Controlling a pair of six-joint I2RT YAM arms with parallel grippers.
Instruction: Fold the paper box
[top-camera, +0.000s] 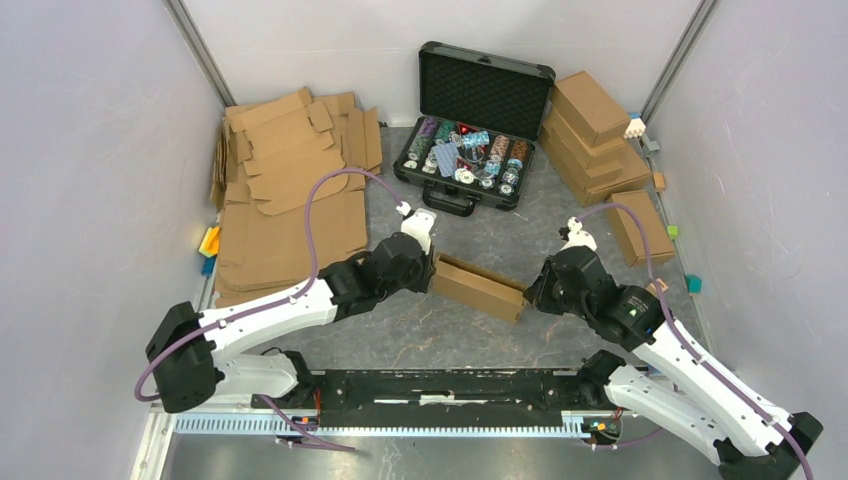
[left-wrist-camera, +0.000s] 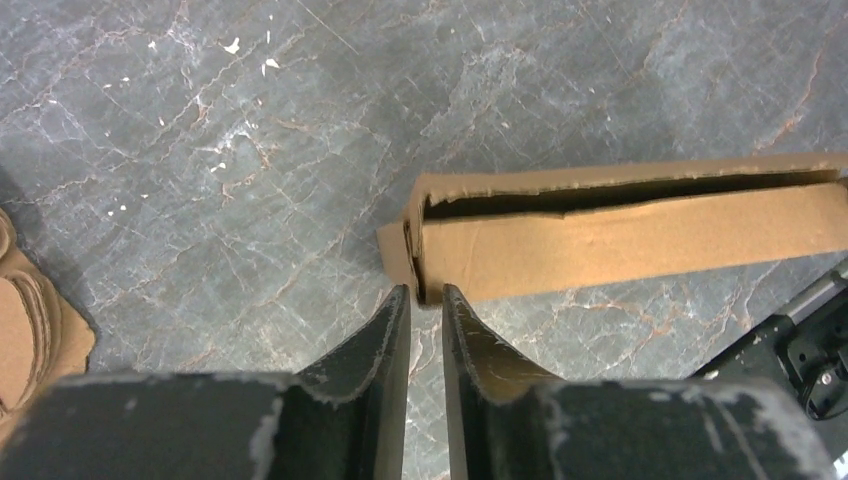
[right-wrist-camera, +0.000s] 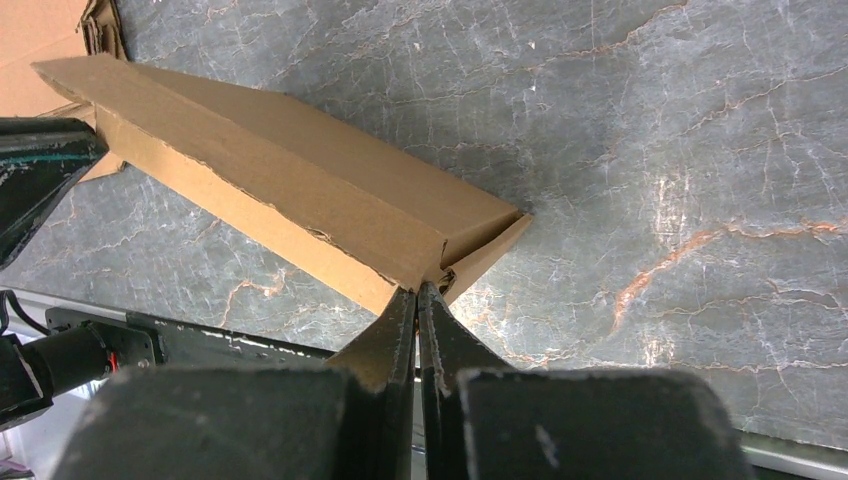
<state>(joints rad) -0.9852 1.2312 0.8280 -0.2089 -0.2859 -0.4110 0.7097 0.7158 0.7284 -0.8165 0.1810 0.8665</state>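
Left gripper (left-wrist-camera: 425, 292): released; I see its jaws parted by a narrow gap, tips pointing at the box's left end.
Right gripper (right-wrist-camera: 416, 292): clenched, fingers pressed together; I cannot tell whether any cardboard is pinched between them.
Box (top-camera: 480, 287): folded into a long shallow shape, lying between my two grippers near the table's middle. In the top view it slants from far-left to near-right.
Box, left end: the corner sits just at the left fingertips, with a small flap sticking out beside it. I read a dark slit under the top panel along the long side.
Box, right end: the lower corner meets the right fingertips.
Table (top-camera: 420, 335): grey marbled surface under the box.
Blanks (top-camera: 290, 200): flat cardboard sheets heaped at far left, well apart from the box.
Case (top-camera: 487, 92): black, lid up, foam-lined, at far centre, with chips (top-camera: 465, 155) in rows inside.
Finished boxes (top-camera: 590, 140): stacked at far right; one more (top-camera: 640, 228) lies just nearer.
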